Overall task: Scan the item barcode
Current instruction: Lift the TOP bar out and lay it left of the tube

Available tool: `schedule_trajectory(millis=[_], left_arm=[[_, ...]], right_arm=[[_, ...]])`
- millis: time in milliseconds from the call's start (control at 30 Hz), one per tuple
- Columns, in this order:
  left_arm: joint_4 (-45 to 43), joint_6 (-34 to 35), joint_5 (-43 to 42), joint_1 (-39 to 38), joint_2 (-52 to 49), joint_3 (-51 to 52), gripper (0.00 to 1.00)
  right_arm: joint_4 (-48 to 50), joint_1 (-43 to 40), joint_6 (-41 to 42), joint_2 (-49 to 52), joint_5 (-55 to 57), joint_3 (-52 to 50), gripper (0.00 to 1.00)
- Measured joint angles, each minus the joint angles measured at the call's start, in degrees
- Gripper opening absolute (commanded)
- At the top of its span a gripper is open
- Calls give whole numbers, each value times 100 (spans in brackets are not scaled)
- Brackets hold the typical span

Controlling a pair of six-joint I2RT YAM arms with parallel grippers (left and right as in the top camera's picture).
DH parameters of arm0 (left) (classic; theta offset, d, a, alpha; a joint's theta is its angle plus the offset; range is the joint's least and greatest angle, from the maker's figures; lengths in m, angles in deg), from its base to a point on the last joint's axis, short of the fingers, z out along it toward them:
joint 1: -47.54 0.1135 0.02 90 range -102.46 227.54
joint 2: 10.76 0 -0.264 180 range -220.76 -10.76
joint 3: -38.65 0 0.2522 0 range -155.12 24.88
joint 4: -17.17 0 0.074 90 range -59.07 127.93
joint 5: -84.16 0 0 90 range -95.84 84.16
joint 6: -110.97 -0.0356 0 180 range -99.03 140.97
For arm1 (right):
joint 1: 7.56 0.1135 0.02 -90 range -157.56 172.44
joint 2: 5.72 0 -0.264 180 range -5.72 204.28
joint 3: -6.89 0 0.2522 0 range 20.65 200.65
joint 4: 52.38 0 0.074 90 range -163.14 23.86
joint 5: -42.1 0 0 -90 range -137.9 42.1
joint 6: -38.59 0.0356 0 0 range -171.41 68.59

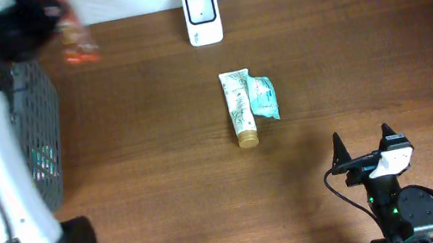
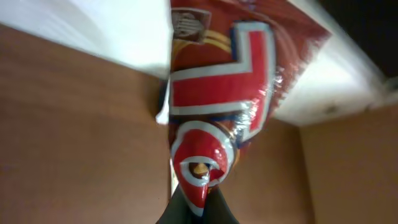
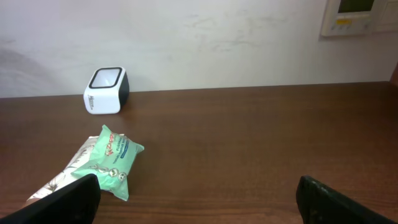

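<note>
The item I mean to scan is a red snack bag (image 2: pixel 217 93), glossy and crinkled. The left gripper (image 2: pixel 194 208) holds it clear of the table (image 1: pixel 170 216), with its jaws pressed together on a pinch of the bag's edge. In the wrist view the rest of the bag stands away from the fingers, its printed face toward the camera. I cannot make out a barcode on that face, so I judge it is on the far side or lost in the glare.

From overhead the bag (image 1: pixel 78 43) is a blurred orange-red smear near the table's back edge, left of the scanner (image 1: pixel 202 17) and well apart from it. The small white scanner sits against the back wall with its dark window up and forward. I therefore think the bag has to be carried right and turned so the code faces that window.

Holding it by the edge makes sense to me, because it leaves the flat panels uncovered. The film looks slippery, though, and a thin pinch could let the bag swing.

A wire basket (image 1: pixel 40 132) stands at the left edge below the bag. Mid-table, a pale tube (image 1: pixel 240 109) and a green packet (image 1: pixel 263 97) lie touching, side by side.

The right gripper (image 1: pixel 362 135) is parked near the front right, spread wide and holding nothing.
</note>
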Motion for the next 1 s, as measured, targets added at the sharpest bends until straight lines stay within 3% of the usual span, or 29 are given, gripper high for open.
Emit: schedule_trajectory(millis=[100, 167, 367, 500, 567, 600, 700, 833, 1000], left_arm=[[393, 2, 1174, -1263, 0, 535, 0], [83, 81, 1873, -1910, 57, 1506, 0], [-2308, 981, 2496, -3145, -61, 4822, 0], [-3856, 1250, 2723, -3501, -72, 6161, 1], [-4518, 1276, 2763, -3565, -72, 6502, 6], [-4830, 1279, 2789, -3576, -72, 6673, 27], [-5084, 1331, 2822, -3578, -72, 6935, 57], [-5174, 1322, 2820, -3541, -72, 6885, 60], [-4601, 833, 2747, -2750, 544, 5668, 62]], right_arm=[[0, 0, 2, 0, -2, 0, 99], [0, 0, 0, 2, -2, 0, 99], [2, 0, -2, 2, -2, 0, 99], [-2, 0, 0, 2, -2, 0, 99], [0, 0, 2, 0, 0, 0, 99], [0, 0, 0, 0, -2, 0, 99], [0, 0, 0, 0, -2, 0, 99], [0, 0, -4, 0, -2, 0, 99], [0, 0, -13, 0, -2, 0, 99]])
